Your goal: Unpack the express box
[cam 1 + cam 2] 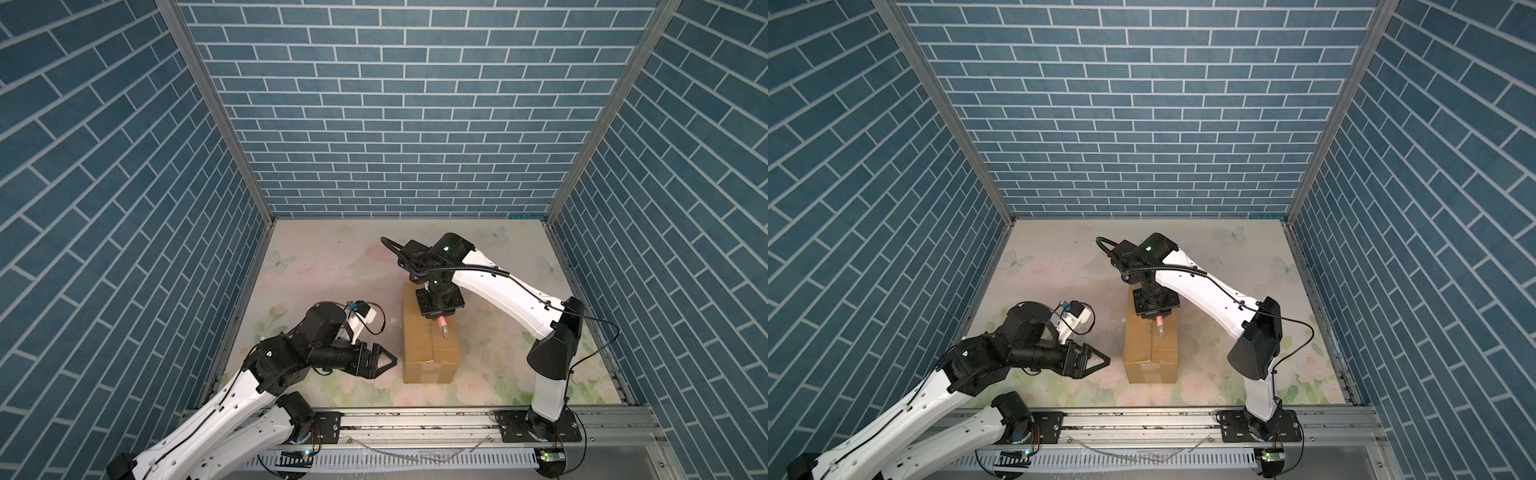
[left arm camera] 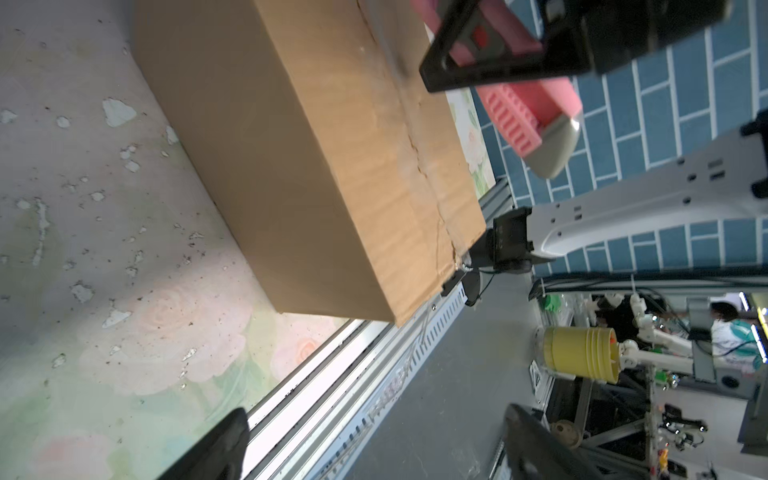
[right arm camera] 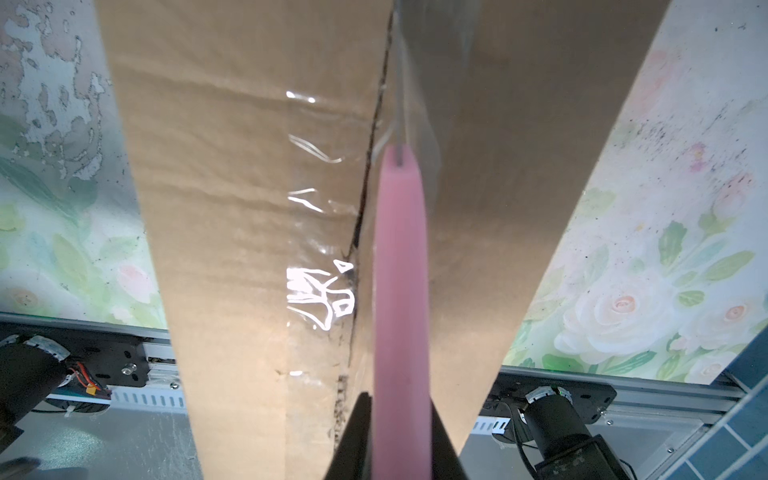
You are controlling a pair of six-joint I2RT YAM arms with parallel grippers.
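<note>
Box: express box (image 1: 430, 345) sits lower centre in both top views, flaps shut, clear tape (image 3: 316, 291) along seam (image 1: 432, 340).
R grip: right gripper (image 1: 439, 315) clamps pink knife (image 1: 444, 327), blade at seam, mid-top of box.
L grip: left gripper (image 1: 388, 362) spread wide, just left of box, not touching.
Step tip: prob. slitting tape; keep blade shallow and on seam, brace box's L side vs. sliding.
Surface: floral mat (image 1: 332, 270), worn, flecked.
Room: blue brick-print walls (image 1: 395, 104), rail (image 1: 415, 419) along frame bottom.

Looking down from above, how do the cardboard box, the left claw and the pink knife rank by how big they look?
1. express box, by far the largest
2. left gripper
3. pink knife, smallest; part of it is hidden in the right gripper
</note>
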